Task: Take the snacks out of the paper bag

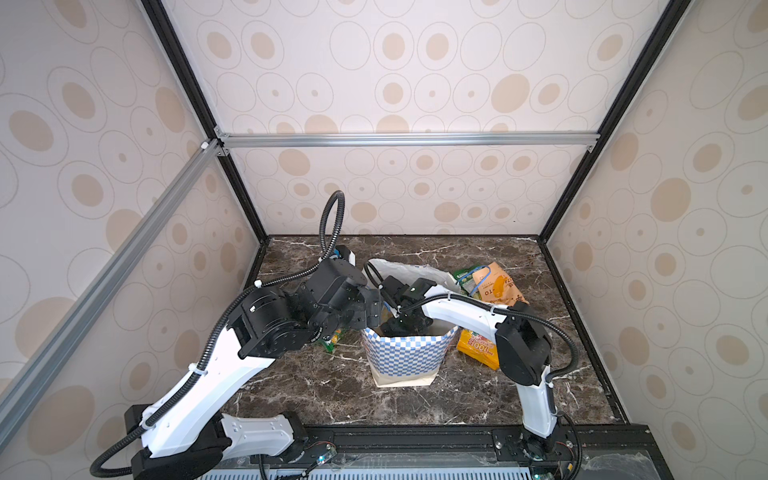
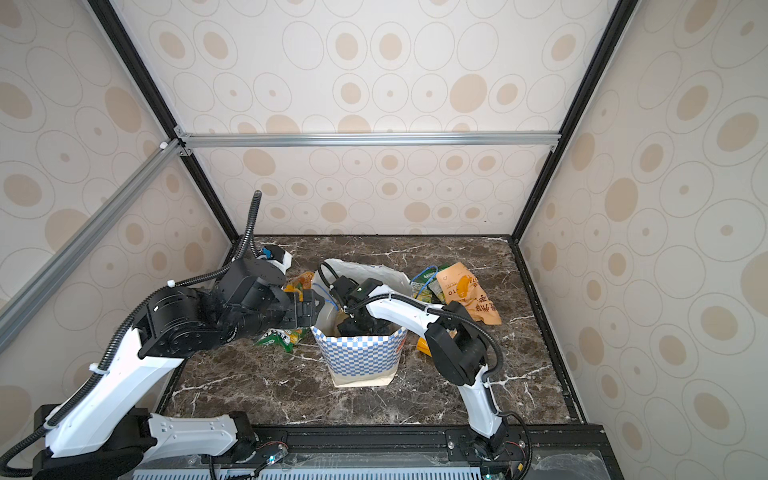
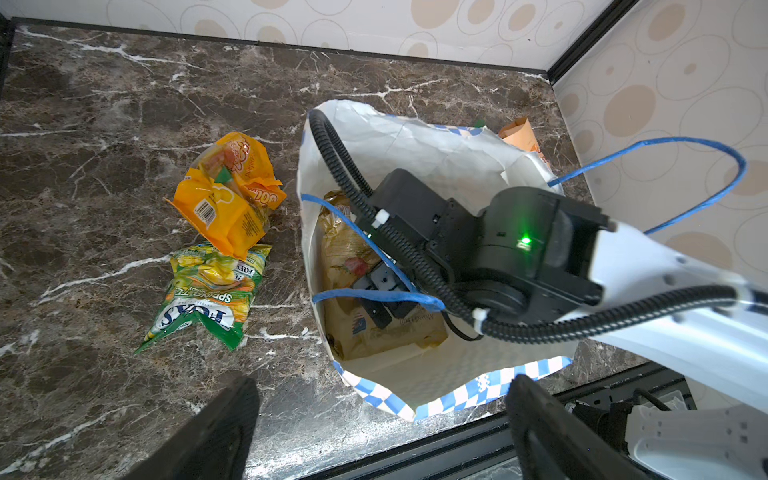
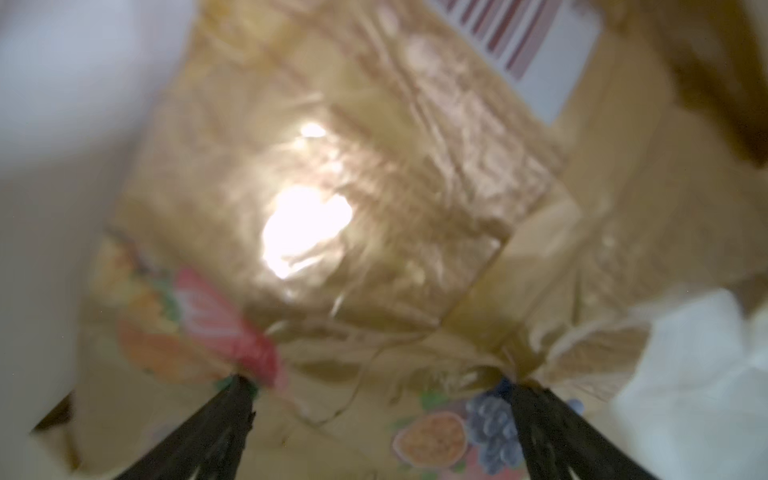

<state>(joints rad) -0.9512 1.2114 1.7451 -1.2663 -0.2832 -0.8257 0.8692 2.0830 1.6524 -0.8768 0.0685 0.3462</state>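
Deep inside the paper bag [image 3: 415, 137], the right hand [image 4: 380, 382] stands spread wide, touching the large golden crinkly packet [image 4: 374, 187]. Likely light, soft, slippery film: pinch a raised fold or sealed end. Its long axis seems to run near-to-far along the bag's left wall. Left hand [image 3: 382, 386] hovers open over its rim.
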